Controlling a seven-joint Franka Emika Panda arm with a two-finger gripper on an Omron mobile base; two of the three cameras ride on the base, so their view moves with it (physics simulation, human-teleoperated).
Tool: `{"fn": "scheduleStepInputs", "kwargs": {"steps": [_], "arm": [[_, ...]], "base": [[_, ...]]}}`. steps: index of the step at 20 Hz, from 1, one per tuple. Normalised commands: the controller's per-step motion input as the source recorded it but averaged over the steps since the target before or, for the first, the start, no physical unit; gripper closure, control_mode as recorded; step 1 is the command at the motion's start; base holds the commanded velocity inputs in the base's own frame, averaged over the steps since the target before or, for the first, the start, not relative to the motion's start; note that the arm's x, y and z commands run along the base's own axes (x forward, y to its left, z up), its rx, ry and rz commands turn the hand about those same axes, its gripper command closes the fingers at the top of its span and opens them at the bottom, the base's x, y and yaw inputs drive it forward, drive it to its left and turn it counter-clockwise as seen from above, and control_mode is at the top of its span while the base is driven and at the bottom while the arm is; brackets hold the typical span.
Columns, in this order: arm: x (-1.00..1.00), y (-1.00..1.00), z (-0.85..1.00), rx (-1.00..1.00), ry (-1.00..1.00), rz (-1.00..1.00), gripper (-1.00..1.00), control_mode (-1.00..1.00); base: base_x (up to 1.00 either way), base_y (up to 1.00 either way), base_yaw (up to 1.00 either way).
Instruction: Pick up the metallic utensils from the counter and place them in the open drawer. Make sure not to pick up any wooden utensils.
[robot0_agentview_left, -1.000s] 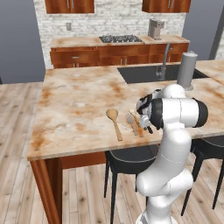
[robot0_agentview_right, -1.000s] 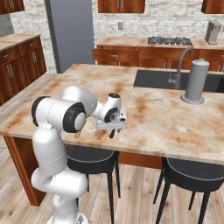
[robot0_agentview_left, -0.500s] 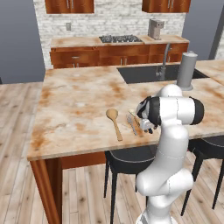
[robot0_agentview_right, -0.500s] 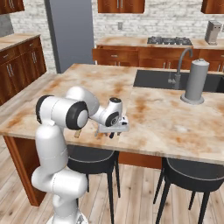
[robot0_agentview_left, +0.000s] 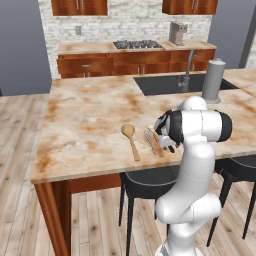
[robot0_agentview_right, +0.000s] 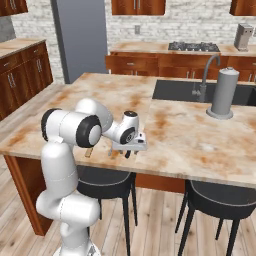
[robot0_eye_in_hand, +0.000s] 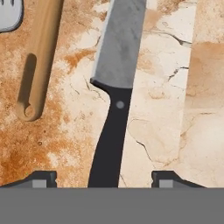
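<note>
In the hand view the knife lies straight ahead, with its black handle (robot0_eye_in_hand: 109, 146) between my fingertips (robot0_eye_in_hand: 43, 178) and its silver blade (robot0_eye_in_hand: 120, 43) pointing away. My gripper (robot0_eye_in_hand: 105, 179) is open and straddles the handle end just above the counter (robot0_eye_in_hand: 175, 100). The shorter wooden utensil (robot0_eye_in_hand: 39, 57) lies left of the knife, and a tip of the silver fork (robot0_eye_in_hand: 8, 15) shows at the top-left corner. From the left base view, the wooden spoon (robot0_agentview_left: 131, 140), fork (robot0_agentview_left: 149, 140) and short wooden utensil (robot0_agentview_left: 156, 141) lie side by side, with the gripper (robot0_agentview_left: 167, 143) low beside them. The drawer is out of the hand view.
A sink with a faucet (robot0_agentview_left: 187, 75) and a tall grey canister (robot0_agentview_left: 213, 80) sit at the counter's far right. Dark stools (robot0_agentview_right: 107, 182) stand under the near edge of the counter. The counter top left of the spoon (robot0_agentview_left: 85, 120) is bare.
The hand has come down toward the counter over the utensils, with its fingers still apart. The utensils have not moved.
</note>
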Motion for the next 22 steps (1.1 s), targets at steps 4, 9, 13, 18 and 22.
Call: {"fn": "scheduleStepInputs", "kwargs": {"steps": [4, 9, 13, 18, 22], "arm": [[0.00, 0.00, -0.16, 0.00, 0.00, -0.05, -1.00, -1.00], [0.00, 0.00, -0.19, 0.00, 0.00, -0.04, 1.00, -1.00], [0.00, 0.00, -0.07, 0.00, 0.01, -0.02, 1.00, -1.00], [0.00, 0.00, 0.00, 0.00, 0.01, 0.00, 1.00, -1.00], [0.00, 0.00, 0.01, 0.00, 0.00, 0.00, 1.00, -1.00]], "base": [[0.00, 0.00, 0.00], [0.00, 0.00, 0.00], [0.00, 0.00, 0.00], [0.00, 0.00, 0.00], [0.00, 0.00, 0.00]]}}
